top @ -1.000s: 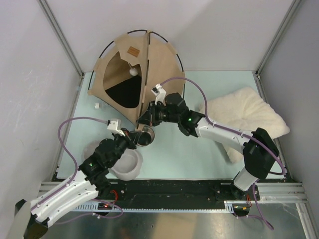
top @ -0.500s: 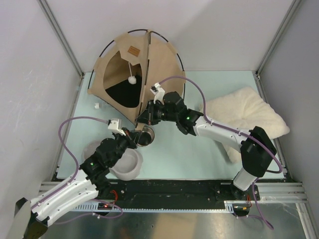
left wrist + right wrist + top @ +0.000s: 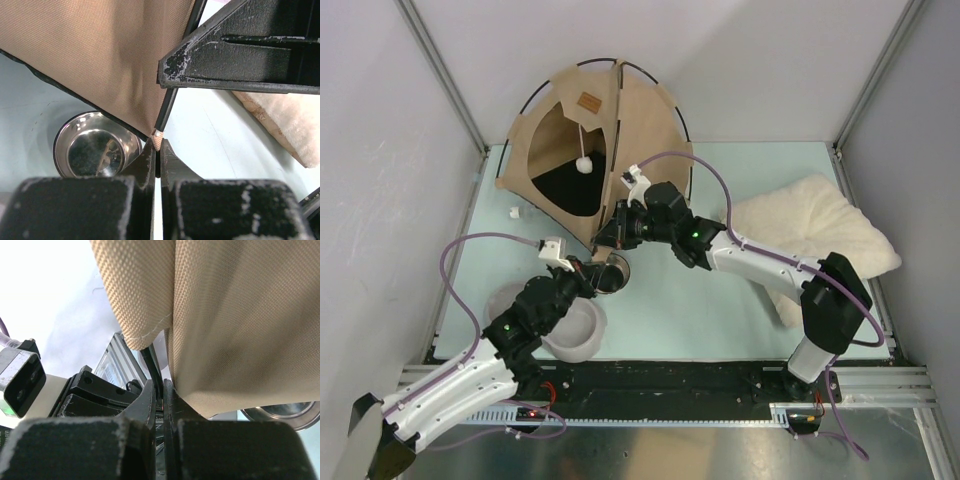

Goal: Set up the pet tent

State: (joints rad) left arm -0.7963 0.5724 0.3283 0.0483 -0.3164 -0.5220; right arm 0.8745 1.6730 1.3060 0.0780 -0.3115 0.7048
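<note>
As far as my left wrist view shows, the left gripper (image 3: 156, 150) is pressed together, pinching the pale tip of a pole (image 3: 167, 107) right at its fingertips. My right gripper (image 3: 160, 392) is clamped on the same thin black pole higher up, just under the hem of the tent (image 3: 225, 315). From above, I see both grippers meeting at the tent's near corner, the right one just beyond the left. A steel bowl (image 3: 95, 150) sits just beside the left fingers, partly under the tan fabric edge. The tent stands at the far left of the table (image 3: 690, 300), its doorway facing the near left, a pompom (image 3: 583, 165) hanging in it below a label (image 3: 586, 102). A pillow (image 3: 810, 230) lies to the right, partly under my right arm
</note>
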